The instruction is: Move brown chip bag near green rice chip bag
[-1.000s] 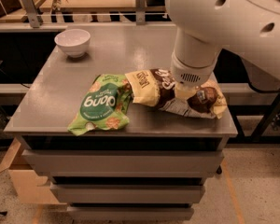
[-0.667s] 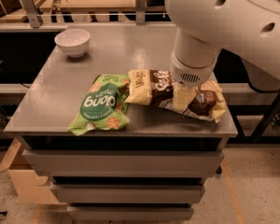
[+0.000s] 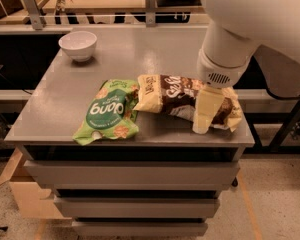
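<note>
The brown chip bag point(image 3: 172, 96) lies flat on the grey table point(image 3: 65, 104), right of centre, its pale yellow left end touching the green rice chip bag point(image 3: 109, 113). The green bag lies flat at the front left of centre, lettering upside down. My gripper point(image 3: 202, 124) hangs from the big white arm point(image 3: 250, 19) over the right part of the brown bag, and its pale tip covers the bag there. The bag's right end point(image 3: 232, 111) shows just past the gripper.
A white bowl point(image 3: 78, 45) stands at the table's back left corner. The table's front edge point(image 3: 130, 143) is close below both bags, with drawers beneath. A shelf with a metal rail point(image 3: 90, 19) runs behind the table.
My gripper has shifted a little toward the front edge and right over the brown bag. The brown bag still lies against the green bag.
</note>
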### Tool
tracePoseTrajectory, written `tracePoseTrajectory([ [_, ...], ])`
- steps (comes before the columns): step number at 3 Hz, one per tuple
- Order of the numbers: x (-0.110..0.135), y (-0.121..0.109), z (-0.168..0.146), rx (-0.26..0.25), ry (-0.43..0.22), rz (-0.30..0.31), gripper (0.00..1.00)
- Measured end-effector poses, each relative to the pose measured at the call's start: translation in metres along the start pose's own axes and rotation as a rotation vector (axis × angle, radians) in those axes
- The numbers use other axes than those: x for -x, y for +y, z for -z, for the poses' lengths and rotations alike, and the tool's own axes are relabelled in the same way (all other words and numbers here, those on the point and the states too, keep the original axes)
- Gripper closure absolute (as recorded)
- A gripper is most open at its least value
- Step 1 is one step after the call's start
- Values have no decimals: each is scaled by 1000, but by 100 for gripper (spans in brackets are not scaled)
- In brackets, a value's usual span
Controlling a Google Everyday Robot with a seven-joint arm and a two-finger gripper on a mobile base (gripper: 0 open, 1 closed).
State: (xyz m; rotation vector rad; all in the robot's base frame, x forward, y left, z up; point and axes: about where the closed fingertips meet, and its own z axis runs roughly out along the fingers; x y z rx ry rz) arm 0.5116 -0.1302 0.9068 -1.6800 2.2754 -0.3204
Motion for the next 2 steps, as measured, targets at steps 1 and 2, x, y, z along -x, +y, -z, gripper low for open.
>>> tracePoseTrajectory([
  [1, -39, -23, 6, 3, -64, -75, 0],
  [2, -82, -51, 6, 14, -122, -156, 0],
])
